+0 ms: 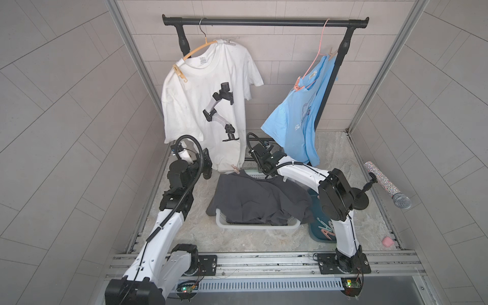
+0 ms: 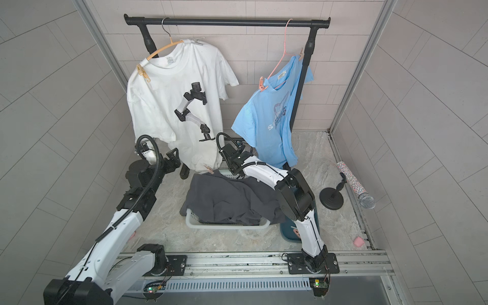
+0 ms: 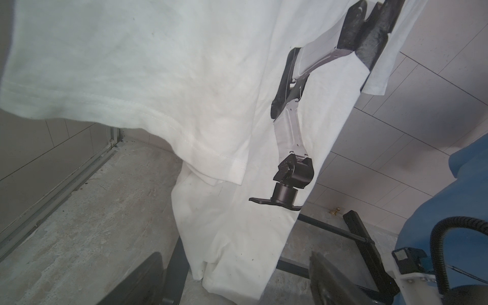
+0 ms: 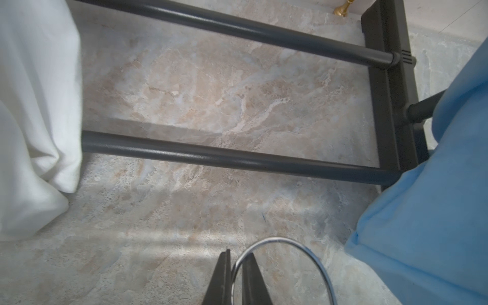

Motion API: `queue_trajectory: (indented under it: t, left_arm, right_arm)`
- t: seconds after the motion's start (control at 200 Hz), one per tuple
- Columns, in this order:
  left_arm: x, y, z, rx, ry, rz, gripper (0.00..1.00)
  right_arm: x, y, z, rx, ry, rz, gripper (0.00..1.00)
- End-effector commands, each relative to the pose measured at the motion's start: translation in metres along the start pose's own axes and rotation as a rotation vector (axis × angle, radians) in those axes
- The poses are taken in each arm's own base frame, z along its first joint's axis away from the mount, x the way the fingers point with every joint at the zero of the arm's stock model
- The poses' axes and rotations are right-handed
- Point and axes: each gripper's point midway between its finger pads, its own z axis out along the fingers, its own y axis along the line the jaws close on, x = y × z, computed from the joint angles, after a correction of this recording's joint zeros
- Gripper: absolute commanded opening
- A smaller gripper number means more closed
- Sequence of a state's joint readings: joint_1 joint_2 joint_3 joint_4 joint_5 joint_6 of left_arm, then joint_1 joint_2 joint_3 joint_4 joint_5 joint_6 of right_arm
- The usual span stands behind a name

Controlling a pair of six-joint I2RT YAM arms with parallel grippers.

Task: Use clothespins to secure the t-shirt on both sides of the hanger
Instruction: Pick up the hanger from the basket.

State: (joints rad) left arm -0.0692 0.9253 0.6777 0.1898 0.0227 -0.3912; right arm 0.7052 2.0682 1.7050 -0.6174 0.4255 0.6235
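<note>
A dark grey t-shirt [image 1: 258, 203] lies heaped in a white basket [image 1: 224, 224]. My right gripper [image 4: 237, 257] hangs over the basket's far edge, shut on a thin silver wire hook [image 4: 277, 239] that looks like a hanger's; the rest of that hanger is hidden. My left gripper [image 3: 237, 277] is open, at the lower hem of a white t-shirt [image 1: 211, 87]. That shirt hangs on a wooden hanger [image 1: 196, 50], with clothespins at both shoulders [image 1: 180, 73] [image 1: 229, 42] and one at its hem [image 1: 235, 169]. More clothespins [image 1: 324, 229] lie in a teal bin.
A blue t-shirt [image 1: 295, 118] hangs on a pink hanger, pinned at both ends, from the black rack [image 1: 264, 22]. The rack's floor bars [image 4: 237, 158] run under my right gripper. A microphone on a stand [image 1: 386, 184] and a pink block [image 1: 387, 242] are at the right.
</note>
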Motion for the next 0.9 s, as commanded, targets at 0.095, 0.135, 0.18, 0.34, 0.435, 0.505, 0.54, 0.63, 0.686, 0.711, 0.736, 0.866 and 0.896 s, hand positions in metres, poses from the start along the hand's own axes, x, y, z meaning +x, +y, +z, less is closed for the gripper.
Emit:
queue_trajectory:
  t: [0.095,0.135,0.18,0.34,0.435,0.505,0.54,0.63,0.686,0.711,0.736,0.866,0.896]
  left_arm:
    - [-0.010,-0.004,-0.007,0.018,-0.042,0.022,0.89]
    - [-0.013,-0.004,-0.008,0.021,-0.047,0.029,0.89]
    - [-0.015,-0.006,-0.009,0.027,-0.052,0.034,0.89]
    - [-0.028,-0.011,-0.017,0.052,-0.078,0.062,0.89]
    - [-0.039,-0.018,-0.024,0.074,-0.101,0.113,0.88]
    - [-0.051,-0.026,-0.032,0.098,-0.123,0.167,0.87]
    - [-0.057,-0.028,-0.037,0.100,-0.139,0.182,0.87]
    - [-0.068,-0.032,-0.044,0.103,-0.168,0.204,0.87]
    - [-0.078,-0.035,-0.055,0.114,-0.203,0.207,0.87]
    - [-0.080,-0.036,-0.058,0.114,-0.212,0.206,0.87]
    - [-0.082,-0.036,-0.060,0.116,-0.219,0.204,0.87]
    - [-0.089,-0.040,-0.069,0.127,-0.239,0.200,0.87]
    - [-0.090,-0.039,-0.070,0.124,-0.239,0.201,0.87]
  right_arm:
    - [-0.029,-0.005,-0.035,-0.042,-0.109,0.025,0.00]
    - [-0.034,-0.005,-0.043,-0.049,-0.129,0.016,0.00]
    - [-0.037,-0.004,-0.053,-0.057,-0.150,0.000,0.00]
    - [-0.046,-0.004,-0.089,-0.104,-0.226,-0.024,0.00]
    - [-0.047,-0.003,-0.110,-0.155,-0.270,-0.054,0.00]
    - [-0.047,0.000,-0.130,-0.210,-0.311,-0.069,0.00]
    - [-0.047,0.002,-0.140,-0.248,-0.335,-0.069,0.00]
    - [-0.048,0.004,-0.167,-0.325,-0.402,-0.043,0.00]
    - [-0.050,0.006,-0.181,-0.366,-0.433,-0.037,0.00]
    - [-0.051,0.008,-0.188,-0.384,-0.446,-0.039,0.00]
    - [-0.052,0.009,-0.194,-0.395,-0.458,-0.042,0.00]
    - [-0.057,0.012,-0.218,-0.465,-0.498,-0.037,0.00]
    - [-0.057,0.012,-0.222,-0.486,-0.507,-0.034,0.00]
